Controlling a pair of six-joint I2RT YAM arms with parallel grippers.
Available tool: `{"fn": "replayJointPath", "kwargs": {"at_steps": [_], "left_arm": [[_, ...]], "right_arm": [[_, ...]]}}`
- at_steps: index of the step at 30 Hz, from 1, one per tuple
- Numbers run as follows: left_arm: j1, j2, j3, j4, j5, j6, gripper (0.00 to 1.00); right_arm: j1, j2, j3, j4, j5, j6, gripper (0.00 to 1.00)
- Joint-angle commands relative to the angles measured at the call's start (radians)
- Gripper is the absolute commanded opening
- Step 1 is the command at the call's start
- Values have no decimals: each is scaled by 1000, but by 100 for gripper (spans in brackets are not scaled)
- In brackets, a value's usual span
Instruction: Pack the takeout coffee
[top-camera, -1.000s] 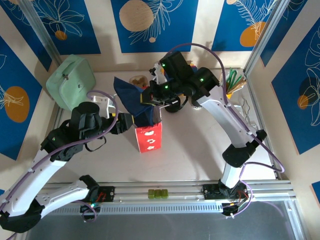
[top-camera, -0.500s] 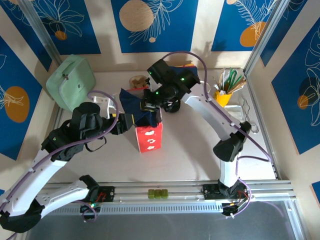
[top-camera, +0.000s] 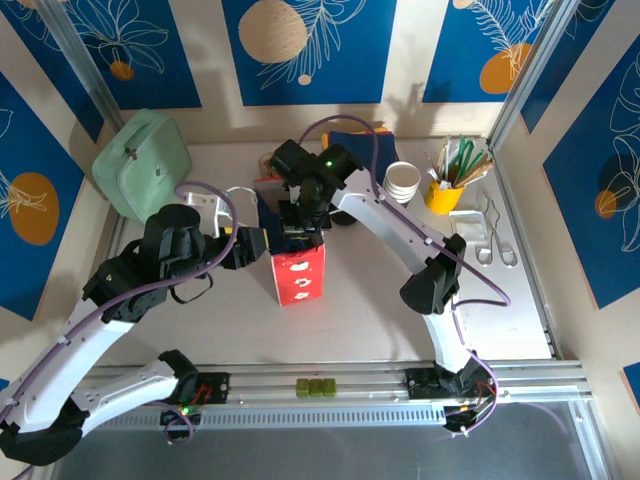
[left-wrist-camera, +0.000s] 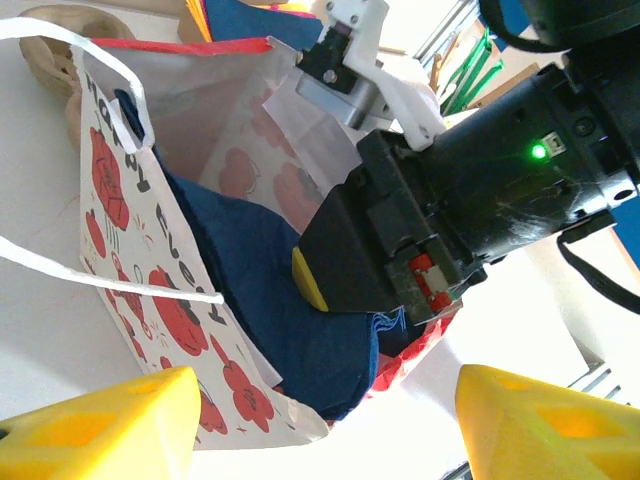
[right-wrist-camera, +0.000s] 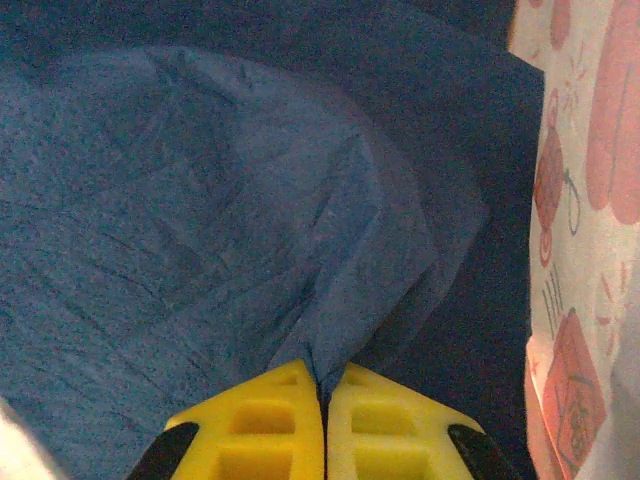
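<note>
with the right gripper (right-wrist-camera: 322, 385) pinched shut on a fold of blue tissue paper (right-wrist-camera: 200, 190) inside the red-and-white paper bag (left-wrist-camera: 120, 210), push straight down the middle, slowly, clear of the thin walls. use the left gripper (left-wrist-camera: 325, 415), fingers spread wide and holding nothing just beside the bag, to steady a wall against tipping on the counter (top-camera: 380, 300). the takeout coffee is on the counter outside the bag, so keep clear of it to avoid knocking the lid loose. let go only after seating the tissue low, then lift out vertically without snagging the white handles (left-wrist-camera: 110, 271).
</note>
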Motion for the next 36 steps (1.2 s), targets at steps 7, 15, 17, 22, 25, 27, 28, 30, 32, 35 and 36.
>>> {"fn": "replayJointPath", "kwargs": {"at_steps": [7,15,17,22,25,27,28,30,32,35,36], "left_arm": [[8,-13,-7,-8,-13,-12,69],[9,-23,-5,-17,-20,-11,69],[9,-27,-7,-18,-25,-14,69],[8,-34,-13,-17,-30,-19,69],[8,-38,-12,-17,-30,-22,68],[9,-41,-12,-21,-33,-21,69],[8,-42,-12,-24,-35,-20,69],[8,-45,-15,-27,-37,-21,68],[9,-48,-17,-29,-39,-21,69],[8,-52,-25,-31,-40,-25,69],[9,-53,-28,-29,-40,-26,69]], "right_arm": [[10,79,133,-133,54,-28,8],[0,78,258,-139,-14,-38,25],[-8,72,287,-139,-40,-39,26],[-23,24,274,-82,-121,-40,26],[-23,-2,220,-34,-158,-29,25],[-19,-9,188,-18,-170,-26,24],[-14,-7,176,-19,-158,-25,24],[-3,1,150,-19,-166,-29,23],[8,13,130,-25,-166,-27,23],[20,46,134,-62,-145,-38,23],[23,59,136,-74,-133,-40,23]]}}
